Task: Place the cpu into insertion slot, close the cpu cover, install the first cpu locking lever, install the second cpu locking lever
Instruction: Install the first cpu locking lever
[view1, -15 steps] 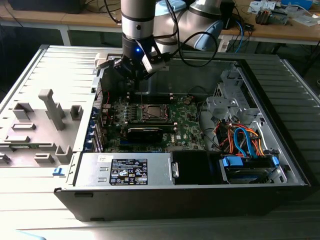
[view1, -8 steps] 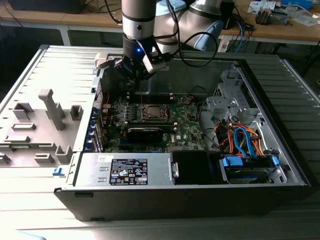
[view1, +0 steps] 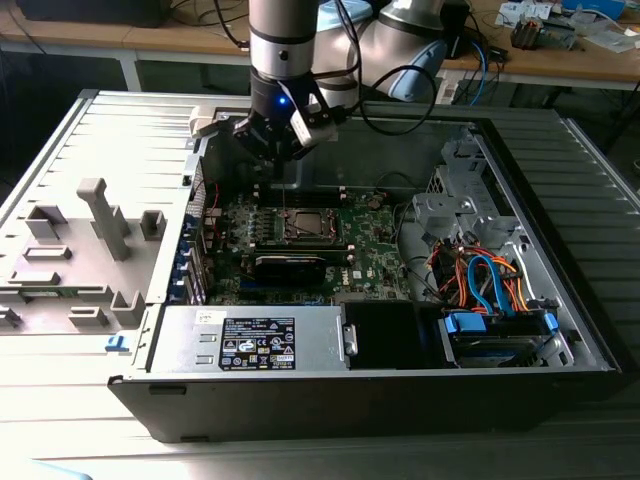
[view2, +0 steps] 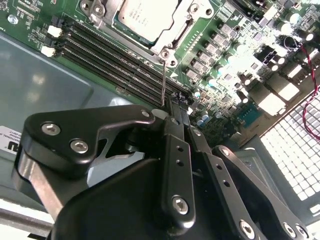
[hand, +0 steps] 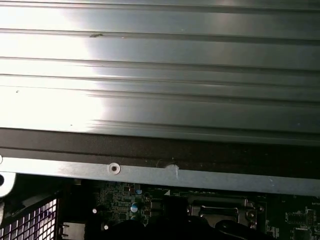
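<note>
One thin wire locking lever is seen in the second wrist view, standing nearly upright from a screw at the corner of the cpu cover and rising beside the tips of the claw, whose fingers are pressed together. The cpu, silvery-grey, is seated in the insertion slot, and the cover frame appears to be lowered around it. The lever is judged to be light but springy steel, stiff along its length and slippery where bare, so it is best gripped near its free end; the chip beneath is judged fragile and is better left untouched. Beside the socket, long black memory slots are laid out on the green motherboard. In the exterior view the board is seen inside an open computer case, which is laid on the worktop.
</note>
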